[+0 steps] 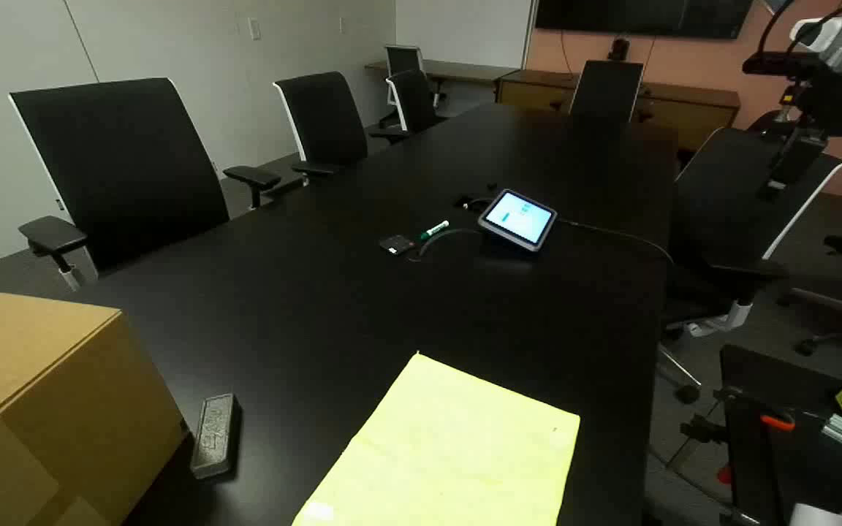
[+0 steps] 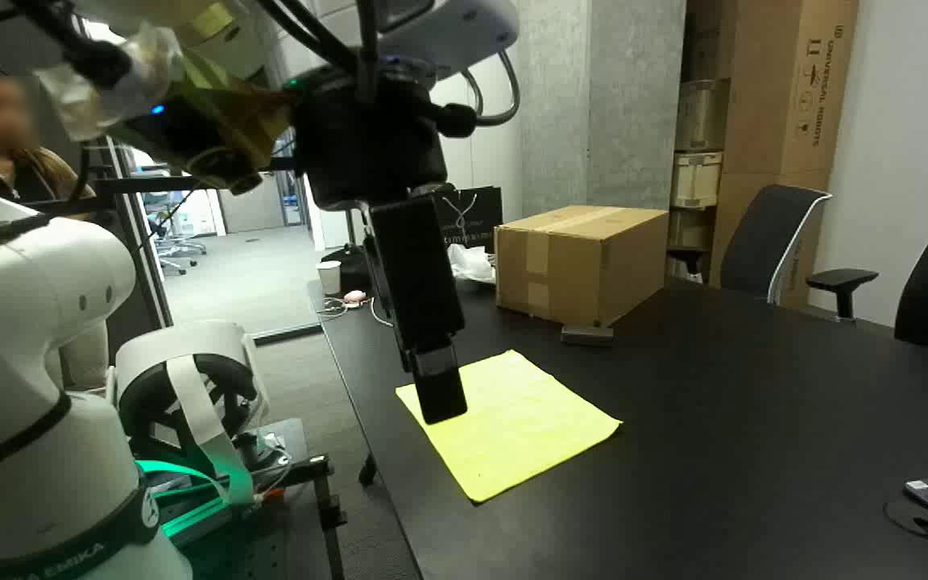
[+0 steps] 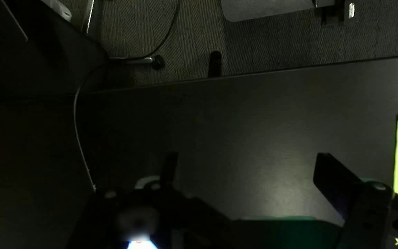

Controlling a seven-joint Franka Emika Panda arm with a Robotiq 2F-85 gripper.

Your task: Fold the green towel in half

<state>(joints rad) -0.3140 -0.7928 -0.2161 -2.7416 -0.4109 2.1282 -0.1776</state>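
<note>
My hand [image 3: 247,157] is spread wide, empty, held above the worktop [image 2: 714,451]. Green towel [image 2: 528,439] lies flat on it, pale yellow-green, four-cornered; at 3 o'clock in the wrist view, cut by the edge.

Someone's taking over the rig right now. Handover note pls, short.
Black two-fingered claw: open, holding nothing, in the air.
Pale yellow-green rectangular cloth towel: flat on the black smooth-topped table, off to one side of the claw, apart from the tan cardboard box.
Done: no fold in half evident, though layers can't be counted from here.
Left: likely the whole fold: grip an edge, carry it over to the opposite one, release.
</note>
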